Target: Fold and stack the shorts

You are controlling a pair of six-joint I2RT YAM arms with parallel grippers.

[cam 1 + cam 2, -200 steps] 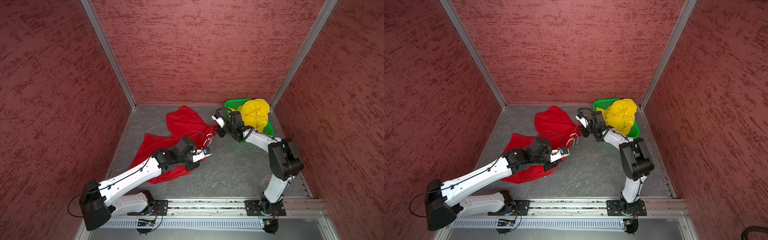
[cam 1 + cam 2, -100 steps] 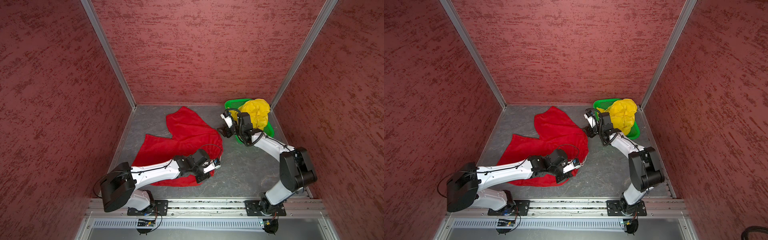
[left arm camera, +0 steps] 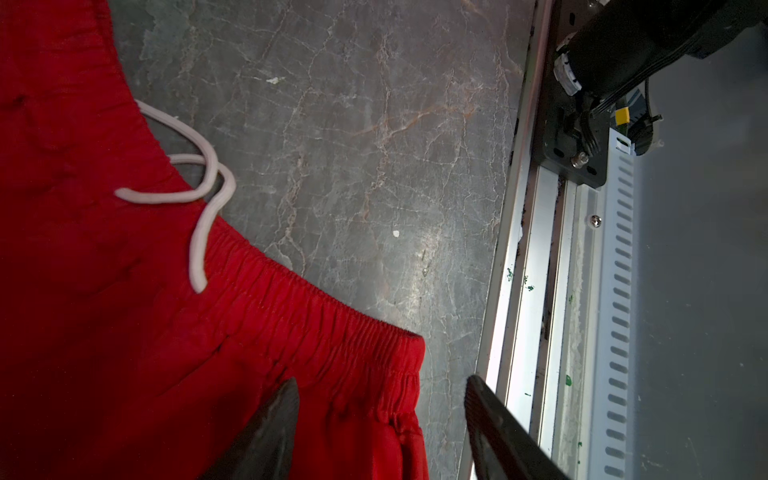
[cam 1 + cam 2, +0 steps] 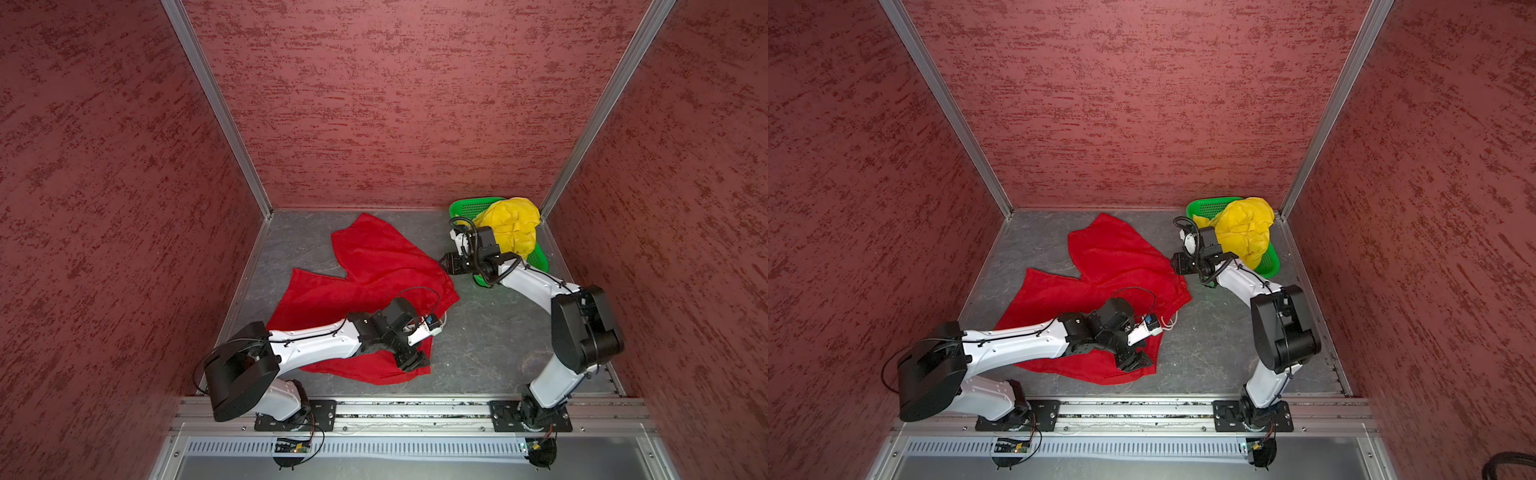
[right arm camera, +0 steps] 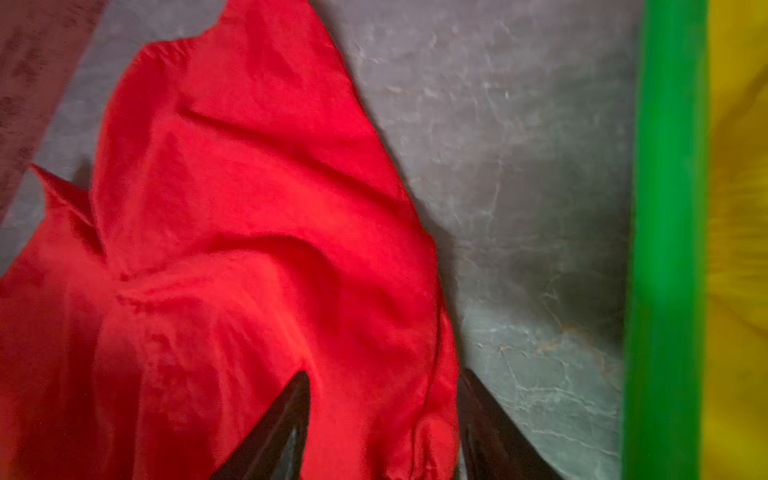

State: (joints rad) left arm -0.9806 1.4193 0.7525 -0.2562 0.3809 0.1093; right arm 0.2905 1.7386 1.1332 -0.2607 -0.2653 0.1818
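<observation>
The red shorts [image 4: 374, 266] [image 4: 1113, 262] lie spread on the grey floor, legs toward the back left and waistband toward the right. Their white drawstring [image 3: 203, 187] rests across the waistband edge. My left gripper [image 4: 415, 361] [image 4: 1138, 361] [image 3: 382, 381] stands open over the near waistband corner, one finger on each side of it. At the far waistband corner my right gripper [image 4: 446, 262] [image 4: 1177, 262] [image 5: 385, 374] is open too, with red cloth [image 5: 249, 208] lying between its fingers. The yellow shorts [image 4: 511, 224] [image 4: 1246, 228] [image 5: 739, 208] sit bunched in the basket.
A green perforated basket [image 4: 469, 205] [image 4: 1208, 205] [image 5: 665, 208] stands in the back right corner, close behind my right gripper. The metal rail [image 3: 528, 291] with both arm bases runs along the front edge. Red textured walls close in three sides.
Both grippers have opened and let go of the red waistband, the right one first. The waistband now lies stretched on the floor, and my left gripper has moved toward the front rail.
</observation>
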